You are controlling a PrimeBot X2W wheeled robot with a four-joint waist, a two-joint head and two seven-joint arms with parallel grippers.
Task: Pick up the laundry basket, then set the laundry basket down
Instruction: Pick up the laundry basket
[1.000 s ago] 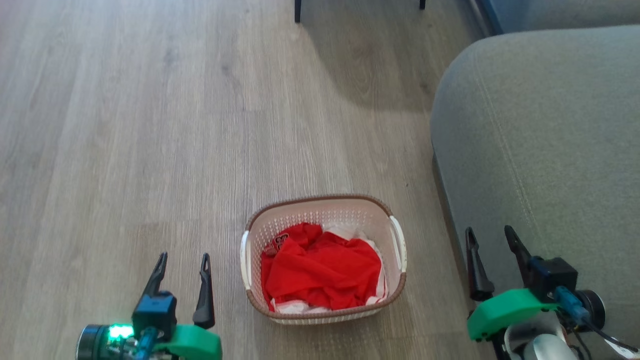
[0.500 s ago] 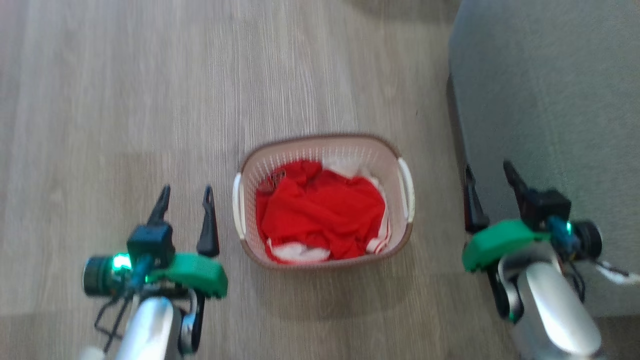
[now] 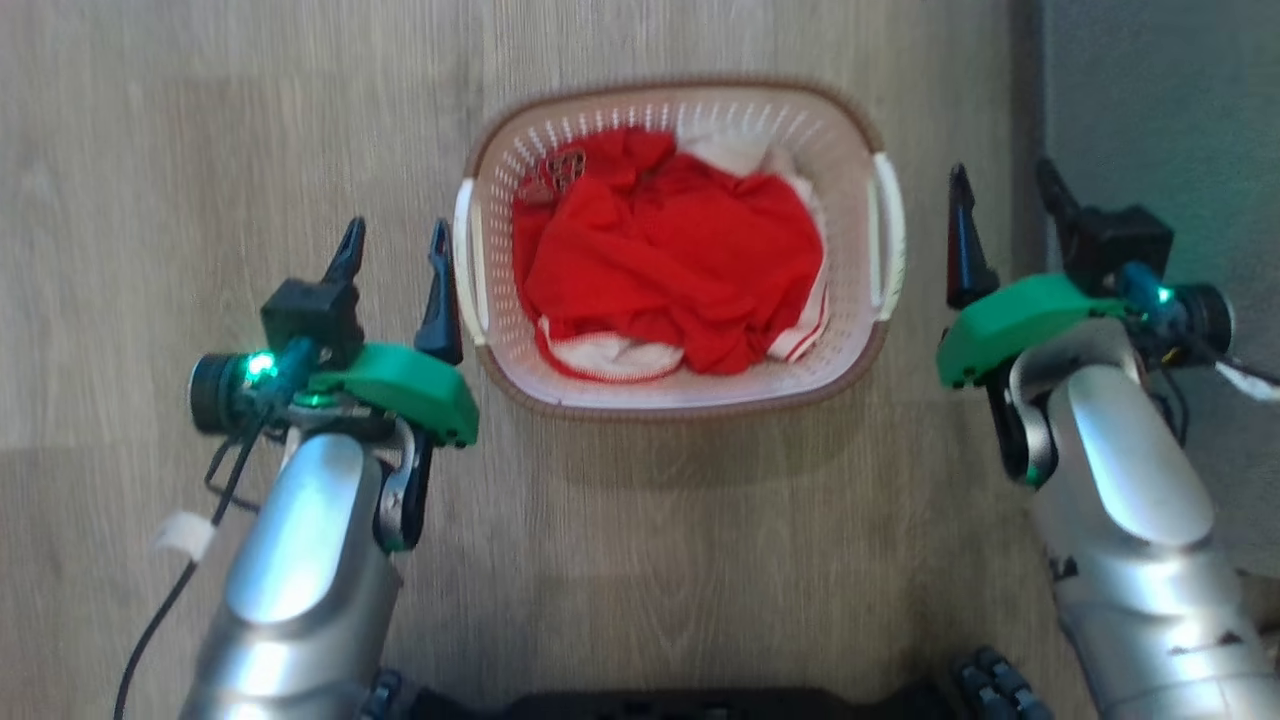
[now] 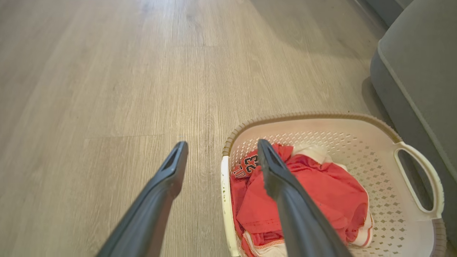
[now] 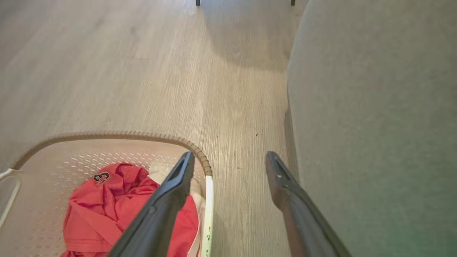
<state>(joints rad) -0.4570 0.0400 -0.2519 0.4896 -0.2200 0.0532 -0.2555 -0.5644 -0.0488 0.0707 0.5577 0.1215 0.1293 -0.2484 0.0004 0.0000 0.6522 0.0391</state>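
Lying in the laundry basket [image 4: 310, 116], a red jersey [image 4: 321, 189] reads "23".

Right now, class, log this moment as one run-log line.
phase: pre-grasp | left gripper: open, near left handle | right gripper: open, near right handle | laundry basket: on wood floor, holds red jersey

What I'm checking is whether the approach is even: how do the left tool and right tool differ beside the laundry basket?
In the head view, the left tool sits close against the left handle of the laundry basket; the right tool leaves a strip of floor before the right handle. The left tool hangs over bare floor; the right tool partly overlaps the grey sofa. Both are open, empty, pointing forward.
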